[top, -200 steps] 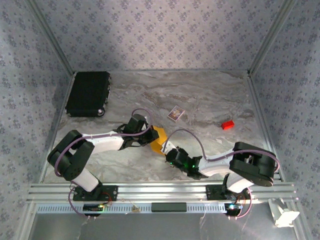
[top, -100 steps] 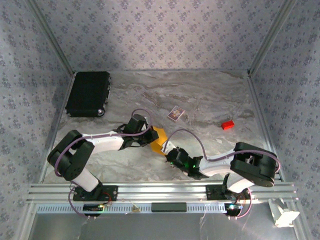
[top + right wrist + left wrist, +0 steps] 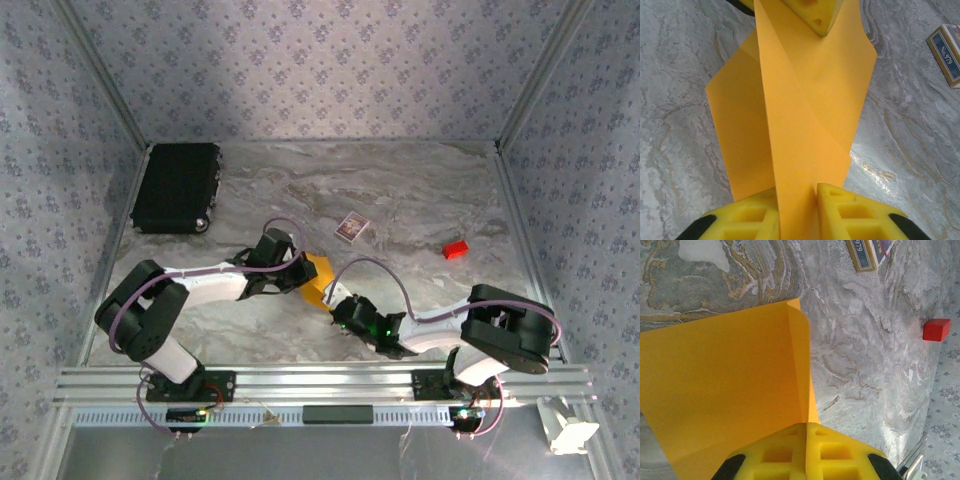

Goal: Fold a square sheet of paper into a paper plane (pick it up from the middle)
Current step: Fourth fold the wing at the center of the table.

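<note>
The square sheet of paper (image 3: 320, 274), orange-yellow and partly folded, hangs between the two grippers just above the marble table near its front middle. My left gripper (image 3: 301, 276) is shut on one edge; in the left wrist view its yellow fingers (image 3: 835, 450) meet on the sheet (image 3: 725, 385) right beside a crease. From the opposite side my right gripper (image 3: 331, 303) straddles the sheet (image 3: 800, 100). Its jaws stand slightly apart, with a folded band of paper running through the gap (image 3: 796, 192). The left gripper's fingertips (image 3: 812, 15) show at the top of the right wrist view.
A small purple-and-white card (image 3: 350, 227) lies just beyond the paper. A tiny red block (image 3: 456, 250) sits to the right. A black case (image 3: 177, 187) rests at the back left. Patterned walls enclose the table on three sides.
</note>
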Controlling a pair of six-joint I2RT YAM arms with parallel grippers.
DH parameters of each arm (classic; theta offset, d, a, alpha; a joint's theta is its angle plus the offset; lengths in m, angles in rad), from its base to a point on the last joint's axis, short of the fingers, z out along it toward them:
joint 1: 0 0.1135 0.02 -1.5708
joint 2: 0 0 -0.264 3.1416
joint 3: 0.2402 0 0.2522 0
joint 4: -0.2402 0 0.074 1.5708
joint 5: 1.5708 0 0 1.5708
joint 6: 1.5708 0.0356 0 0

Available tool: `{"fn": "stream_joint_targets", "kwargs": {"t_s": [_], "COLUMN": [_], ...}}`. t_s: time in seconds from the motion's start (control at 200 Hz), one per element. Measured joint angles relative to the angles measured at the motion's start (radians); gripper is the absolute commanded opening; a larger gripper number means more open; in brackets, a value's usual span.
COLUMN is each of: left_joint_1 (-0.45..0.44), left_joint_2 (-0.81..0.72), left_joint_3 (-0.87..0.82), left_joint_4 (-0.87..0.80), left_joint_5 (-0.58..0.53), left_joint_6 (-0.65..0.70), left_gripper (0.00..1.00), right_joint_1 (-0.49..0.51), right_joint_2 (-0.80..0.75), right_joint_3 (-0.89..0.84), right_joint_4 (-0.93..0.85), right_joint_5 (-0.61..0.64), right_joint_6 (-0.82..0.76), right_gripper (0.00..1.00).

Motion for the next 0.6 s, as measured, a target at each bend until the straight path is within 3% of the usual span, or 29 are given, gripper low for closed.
{"fn": "stream_joint_targets", "kwargs": {"t_s": [0.6], "left_joint_1": [0.006], "left_joint_2": [0.000], "left_joint_3": [0.000], "left_joint_4": [-0.012], "left_joint_5": [0.000], "left_joint_6": [0.001], "left_gripper": [0.03], "right_joint_1": [-0.008], "right_joint_2": [-0.011], "right_joint_3": [0.024], "right_joint_4": [-0.032], "right_joint_5": [-0.003], "right_joint_6": [-0.008], "right_gripper": [0.16]}}
